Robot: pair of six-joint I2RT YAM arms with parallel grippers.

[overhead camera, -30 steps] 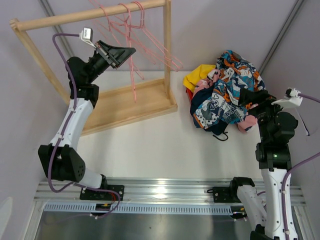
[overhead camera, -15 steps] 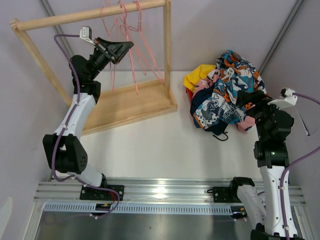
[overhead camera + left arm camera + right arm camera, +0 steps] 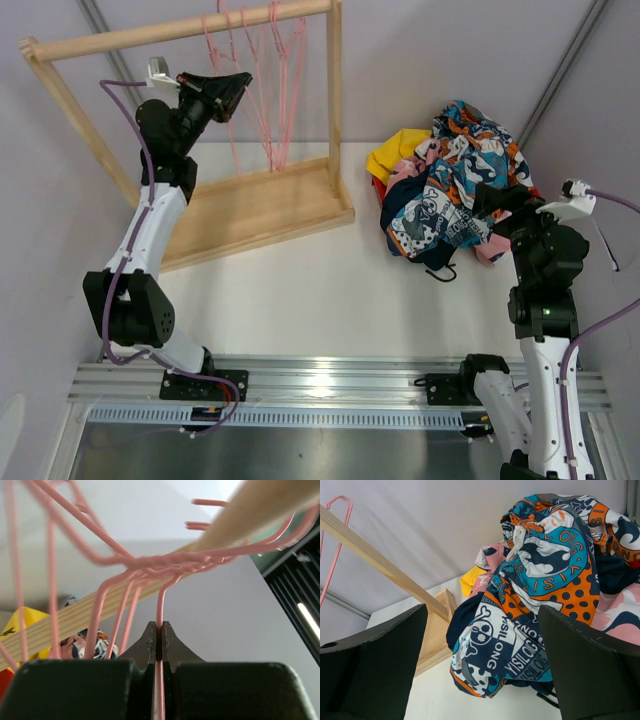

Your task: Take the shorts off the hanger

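Observation:
Several shorts lie in a heap (image 3: 450, 180) on the table at the right: yellow (image 3: 395, 150), pink patterned, navy, and blue-orange-white patterned (image 3: 530, 630). Several bare pink wire hangers (image 3: 262, 80) hang on the wooden rack's top bar (image 3: 180, 30). My left gripper (image 3: 238, 85) is raised by the bar and shut on the wire of one pink hanger (image 3: 160, 605), just under its twisted neck. My right gripper (image 3: 490, 200) is open and empty, right beside the heap's near side; the wrist view shows its fingers (image 3: 375, 660) wide apart with the heap ahead.
The wooden rack has a flat base (image 3: 250, 210) at the back left and an upright post (image 3: 334, 100) beside the heap. A grey wall stands behind. A metal rail (image 3: 330, 385) runs along the near edge by the arm bases.
My left gripper has moved left towards the bar with the hanger wire in it; the hangers swung from slanting right to hanging straight down. The right arm barely moved.

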